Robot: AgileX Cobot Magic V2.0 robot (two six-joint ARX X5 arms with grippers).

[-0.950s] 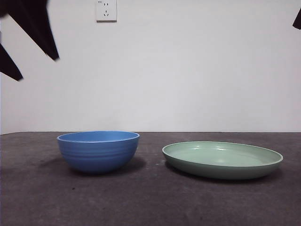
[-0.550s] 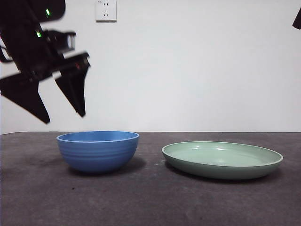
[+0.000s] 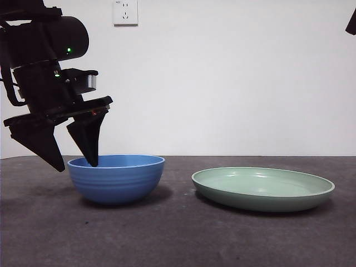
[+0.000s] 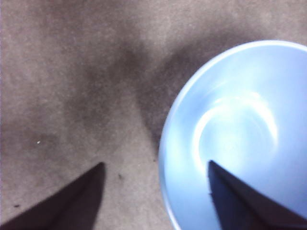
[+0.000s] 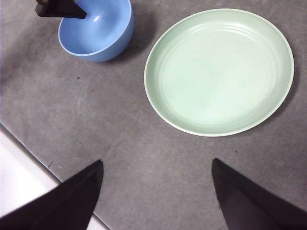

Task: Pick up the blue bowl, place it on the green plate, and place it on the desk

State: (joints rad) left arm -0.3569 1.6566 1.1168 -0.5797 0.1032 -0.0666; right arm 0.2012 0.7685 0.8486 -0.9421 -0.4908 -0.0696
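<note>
The left end effector (image 3: 77, 165) is down at the blue bowl (image 3: 116, 179), jaws spread wide and straddling the bowl's rim: one jaw tip sits inside the bowl, just past the rim, the other outside it over the bare table (image 3: 178, 239). It grips nothing; whether the inner tip touches the bowl wall I can't tell. In the left wrist view the bowl (image 4: 240, 129) fills the side by the inner jaw, w/ table on the outer jaw's side.

The bowl stands upright on the table, directly under the left end effector. The green plate (image 3: 263, 189) lies flat on the table, on the far side of the bowl from that end effector, near the bowl but not touching it.

The right end effector (image 5: 156, 170) hangs high above the table, jaws wide apart, holding nothing. Below it, the plate (image 5: 218, 72) lies ahead of its jaws and the bowl (image 5: 96, 28) further off beside the plate, w/ the left arm's jaw tip dipping into the bowl. In the front view the right arm is only a black tip at a top corner.

A white wall socket (image 3: 125, 11) sits on the wall behind.
</note>
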